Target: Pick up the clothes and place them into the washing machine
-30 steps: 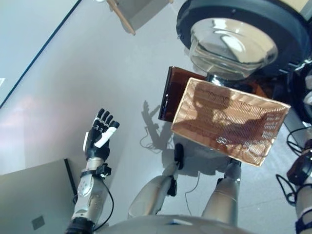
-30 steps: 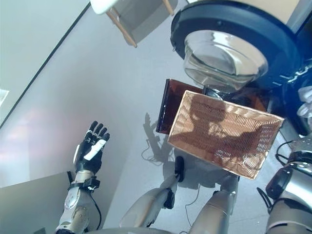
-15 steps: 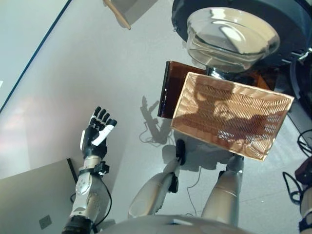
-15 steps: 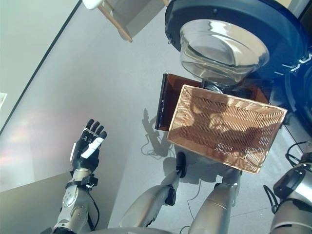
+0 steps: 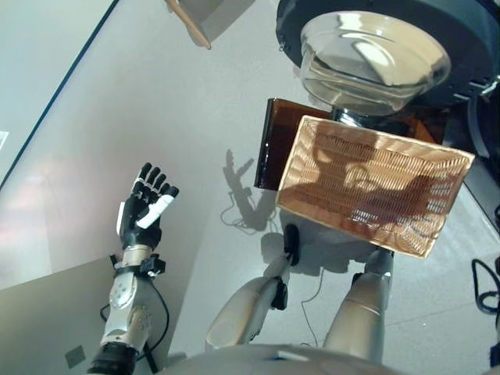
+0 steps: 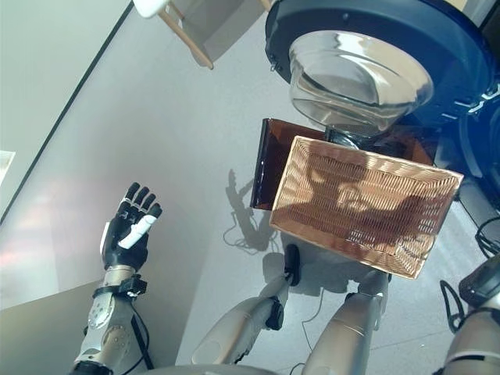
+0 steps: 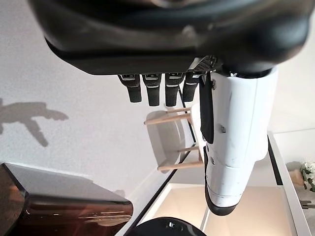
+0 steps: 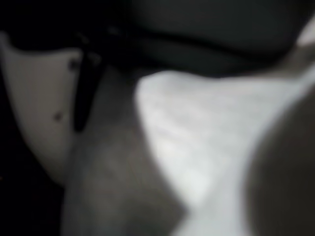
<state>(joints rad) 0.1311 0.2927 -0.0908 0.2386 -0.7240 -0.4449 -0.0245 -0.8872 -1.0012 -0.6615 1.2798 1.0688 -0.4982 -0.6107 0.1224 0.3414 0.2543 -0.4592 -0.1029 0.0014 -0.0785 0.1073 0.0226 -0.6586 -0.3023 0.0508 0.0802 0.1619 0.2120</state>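
Note:
Pale cloth (image 8: 197, 147) fills the right wrist view, pressed close against my right hand (image 8: 44, 113); only the hand's white thumb cover and dark bulk show there. In the eye views the right hand is out of frame, with just its forearm (image 6: 478, 312) at the lower right edge. The washing machine's round door (image 6: 359, 74) with its glass bowl hangs open at the top. Below it the wicker basket (image 6: 363, 203) holds no clothes. My left hand (image 5: 143, 211) is open, palm facing inward, over the floor at the lower left, holding nothing.
The basket rests on a dark brown stand (image 6: 269, 160). A wooden-legged chair (image 6: 168, 12) stands at the top left. A grey box (image 5: 47, 312) lies by my left arm. A dark line crosses the grey floor (image 5: 156, 101) at the far left.
My left hand has drifted left and a little higher. My right forearm has slid further out past the right edge. The camera shifted slightly.

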